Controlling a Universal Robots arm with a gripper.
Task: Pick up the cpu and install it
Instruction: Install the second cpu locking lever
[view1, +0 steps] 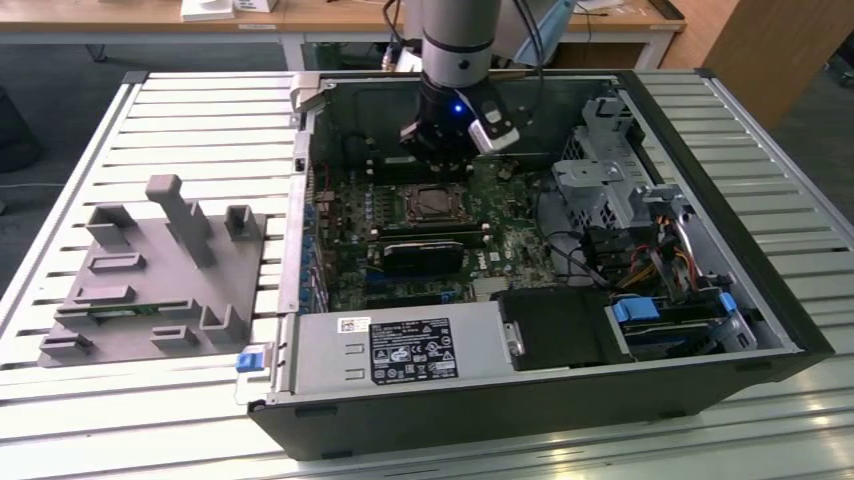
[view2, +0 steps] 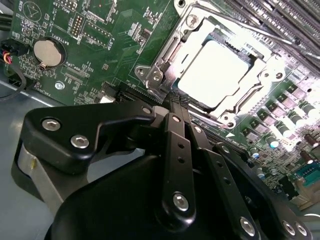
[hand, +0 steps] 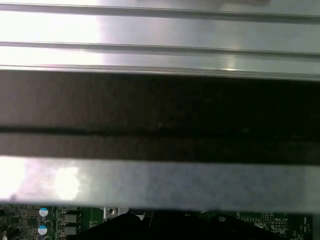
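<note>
Here, the arm is reaching down into an open computer case (view1: 747, 330) that is lying on its side on the slatted tabletop (view1: 160, 120). The hand (view1: 441, 150) is hanging just above the green motherboard (view1: 354, 225), near the processor socket (view1: 430, 203). In the second wrist view the hand (view2: 175, 105) is showing its black fingers (view2: 174, 150) pressed together with nothing between them, their tips sitting right at the edge of the socket's metal frame (view2: 165, 65). The cpu (view2: 212, 72) is lying flat inside that frame, its shiny silver top glaring in the light, apart from the fingers. A round coin battery (view2: 48, 51) is sitting on the board off to one side. In the exterior view a black heatsink block (view1: 424, 252) is lying just beside the socket, and a gray plastic fixture (view1: 154, 270) is standing on the tabletop at the exterior view's left, well apart from the case.
</note>
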